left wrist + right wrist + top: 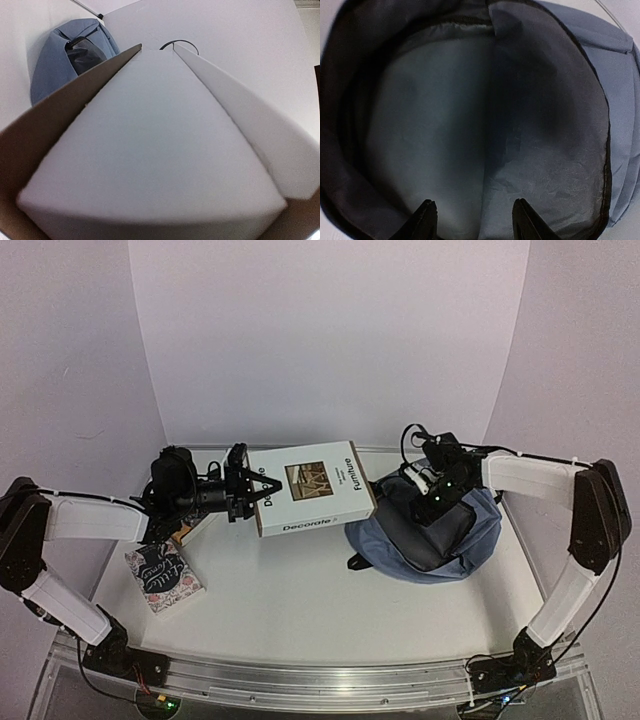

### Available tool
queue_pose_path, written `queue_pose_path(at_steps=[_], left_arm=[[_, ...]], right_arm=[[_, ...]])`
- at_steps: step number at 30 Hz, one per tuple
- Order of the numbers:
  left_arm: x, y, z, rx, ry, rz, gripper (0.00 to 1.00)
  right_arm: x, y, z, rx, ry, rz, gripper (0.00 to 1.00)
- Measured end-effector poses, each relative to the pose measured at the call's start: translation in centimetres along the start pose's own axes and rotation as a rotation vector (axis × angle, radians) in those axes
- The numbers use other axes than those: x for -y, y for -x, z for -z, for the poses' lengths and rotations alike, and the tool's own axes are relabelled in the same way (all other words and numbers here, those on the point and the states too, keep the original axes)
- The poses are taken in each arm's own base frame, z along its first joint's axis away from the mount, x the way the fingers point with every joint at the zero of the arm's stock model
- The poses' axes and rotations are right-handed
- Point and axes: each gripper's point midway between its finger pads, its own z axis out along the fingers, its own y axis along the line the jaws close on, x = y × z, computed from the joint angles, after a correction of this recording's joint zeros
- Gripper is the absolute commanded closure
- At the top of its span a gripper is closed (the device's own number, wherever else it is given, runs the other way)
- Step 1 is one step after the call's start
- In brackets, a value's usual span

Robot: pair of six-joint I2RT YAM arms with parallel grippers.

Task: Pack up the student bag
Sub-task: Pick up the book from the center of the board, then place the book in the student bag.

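- Student bag (480, 530): a slate-blue fabric backpack that lay flat at the right side of the worktop (300, 620), nearer the far right corner, with its main opening gaping toward the middle.
- Handling, as judged: soft, limp and light. The walls would likely sag and narrow the mouth unless something propped them, and the cloth would bunch and drag rather than slide.
- Where to take hold, as judged: the black-bound rim (606, 150) of the opening, or a strap. A pinch on a flat panel would only gather loose fabric.
- Interior: the grey lining (435, 125) showed nothing lying in it.
- Right jaws: they stood apart at the bag's mouth and pointed into it. Nothing appeared to lie between them, though the wrist view was dim.
- Left jaws: these were closed on the left edge of a white book (312, 488), which was held off the worktop toward the far edge. Its right edge was at the bag's mouth; contact could not be told.
- Writing on the white book: "Decorate" along the edge and "Furniture" on the cover. The smaller print was unreadable.
- Small patterned book (163, 577): it lay by the left edge of the worktop, and its script title was not legible.
- Bag labels or brands: none seen.
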Motion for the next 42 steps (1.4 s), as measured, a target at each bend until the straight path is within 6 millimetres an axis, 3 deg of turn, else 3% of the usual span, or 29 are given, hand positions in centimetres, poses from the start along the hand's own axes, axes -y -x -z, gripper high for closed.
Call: queue_pose_path(at_steps=[7,11,13,18,20,26,32,37,42], left_arm=[[-0.9,0.2,0.2,0.031,0.026,0.017,1.0],[-1.3,0.1,0.3,0.044,0.035,0.022,1.0],[-1.4,0.1,0.5,0.05,0.039,0.023,1.0],[-1.3,0.2,0.6,0.061,0.04,0.017,1.0],[-1.3,0.3,0.6,0.065,0.042,0.013,1.0],[-1.8,0.0,0.6,0.057,0.061,0.02,1.0],[-2.3,-0.1,0.5,0.047,0.067,0.023,1.0],[-4.7,-0.8,-0.2,0.014,0.104,0.066,1.0],[-8.1,-1.7,-1.1,-0.018,0.155,0.135,1.0]], right_arm=[[1.6,-1.2,-3.7,-0.074,-0.115,0.042,0.44],[1.8,-1.8,-5.6,-0.107,-0.141,0.051,0.48],[2.0,-2.3,-6.5,-0.124,-0.153,0.055,0.56],[2.4,-2.8,-7.9,-0.148,-0.188,0.062,0.99],[2.3,-2.8,-7.9,-0.148,-0.195,0.067,1.0],[1.8,-1.9,-7.0,-0.135,-0.17,0.017,1.0],[0.9,2.8,-3.2,-0.008,-0.076,-0.094,1.0],[-0.2,6.4,0.1,0.105,0.015,-0.169,1.0],[-1.6,7.6,1.6,0.142,0.115,-0.203,1.0]])
